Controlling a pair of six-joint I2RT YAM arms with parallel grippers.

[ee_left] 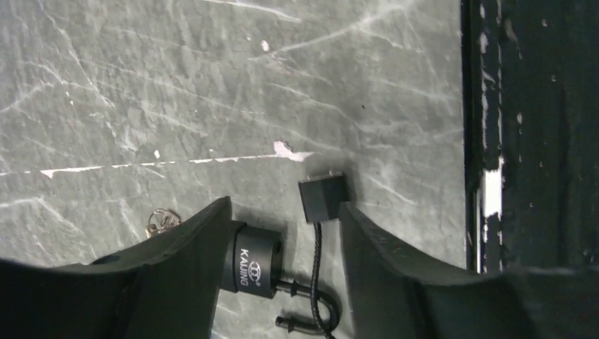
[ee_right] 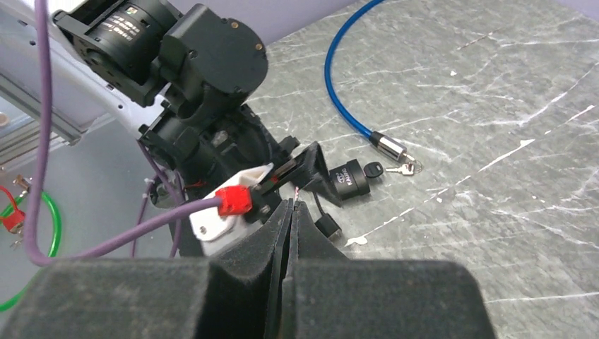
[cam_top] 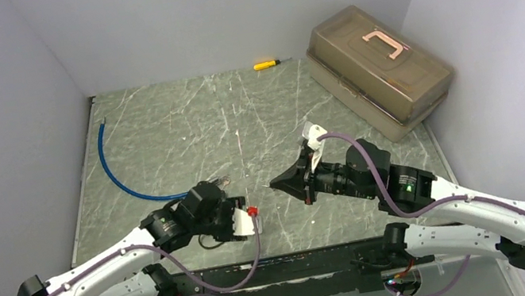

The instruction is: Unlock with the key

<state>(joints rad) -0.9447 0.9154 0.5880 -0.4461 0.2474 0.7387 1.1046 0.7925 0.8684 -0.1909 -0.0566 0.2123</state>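
Writing: the black padlock point(ee_left: 253, 260) carries "KAIJING" in white on its body, below a small round emblem. No other text is legible.

Surface: grey-green marble-look table top point(cam_top: 182, 121), veined white, with chips showing white in the left wrist view. Plain pale walls point(cam_top: 236, 7) close it in on three sides. A scuffed black rail point(ee_left: 537, 141) runs along the near edge.

Padlock lies flat at about 7 o'clock on the table, near the front edge, under the left arm's wrist. Its shackle point(ee_left: 307, 311) is wholly in frame. A black-headed key point(ee_right: 374, 169) sits against the end of the lock body, with a ring and a second key beside it; I cannot tell whether it is seated in the keyway.

Left gripper point(ee_left: 284, 205): jaws apart, straddling the lock, with one finger point(ee_left: 191, 261) overlapping the body and the other clear of it. No grip.

Right gripper point(ee_right: 291, 203): closed flat, empty, hanging above mid-table and pointing toward 9 o'clock.

Around:
- A blue cable point(cam_top: 111, 169) curves along 9 to 10 o'clock, its metal end just beside the keys.
- A yellow screwdriver point(cam_top: 265, 64) lies at 12 o'clock.
- A translucent brown toolbox point(cam_top: 379, 68) with a pink handle stands at 2 o'clock.
- A small black plug point(ee_left: 323, 198) on a thin cord lies between the left fingers, crowding the shackle.
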